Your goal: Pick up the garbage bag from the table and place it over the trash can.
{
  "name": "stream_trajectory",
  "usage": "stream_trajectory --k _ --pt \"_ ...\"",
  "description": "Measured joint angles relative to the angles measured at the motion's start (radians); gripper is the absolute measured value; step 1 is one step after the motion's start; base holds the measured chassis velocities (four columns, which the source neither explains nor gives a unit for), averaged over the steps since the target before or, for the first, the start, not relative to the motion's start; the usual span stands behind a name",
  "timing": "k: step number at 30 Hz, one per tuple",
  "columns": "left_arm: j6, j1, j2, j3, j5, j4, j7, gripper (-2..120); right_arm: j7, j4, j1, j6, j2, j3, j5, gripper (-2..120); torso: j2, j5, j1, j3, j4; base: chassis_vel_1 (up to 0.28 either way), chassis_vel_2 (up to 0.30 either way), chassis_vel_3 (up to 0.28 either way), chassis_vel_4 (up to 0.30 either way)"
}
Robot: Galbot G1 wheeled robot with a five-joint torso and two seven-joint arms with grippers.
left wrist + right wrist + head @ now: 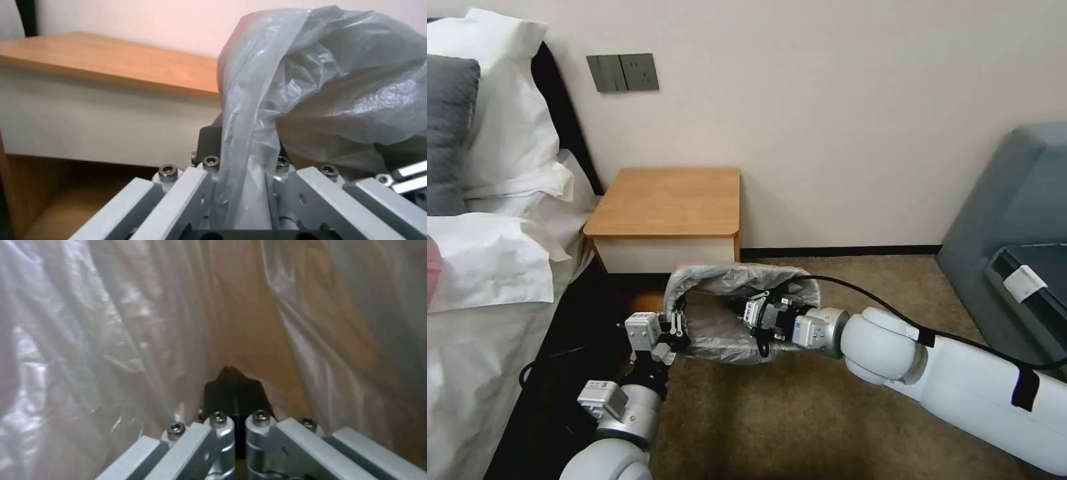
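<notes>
I'm pinching the garbage bag (727,283) rim in my left gripper (247,186); right gripper (233,390) fingers closed inside, at 3 o'clock (thin film could tear).

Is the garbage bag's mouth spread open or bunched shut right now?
Spread open. The garbage bag gapes wide, its edge pinched in the left end effector, and the right end effector reaches inside it.

Small wooden bedside worktop (670,200), orange-brown square top, white front panel: at 12 o'clock against the wall. Thin crinkly translucent grey plastic garbage bag (730,279): just below it, spread open over the floor. Left claw (677,327): at the bag's 9 o'clock edge, touching the plastic. Right claw (747,312): reaching into the bag's mouth from 3 o'clock.
</notes>
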Motion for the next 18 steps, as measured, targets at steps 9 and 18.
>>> stream_trajectory --k 9,18 --pt "-0.029 0.015 -0.014 0.009 0.072 0.010 0.027 5 0.094 -0.016 0.042 -0.106 0.048 -0.052 -0.003 0 0.000 0.0000 0.000 0.000 0.0000 0.000 0.000 0.000 0.000" --pt "-0.036 0.020 -0.021 0.009 0.088 0.009 0.035 5 0.151 -0.055 0.052 -0.170 0.102 -0.092 -0.001 0 0.000 0.0000 0.000 0.000 0.0001 0.000 0.000 0.000 0.000"
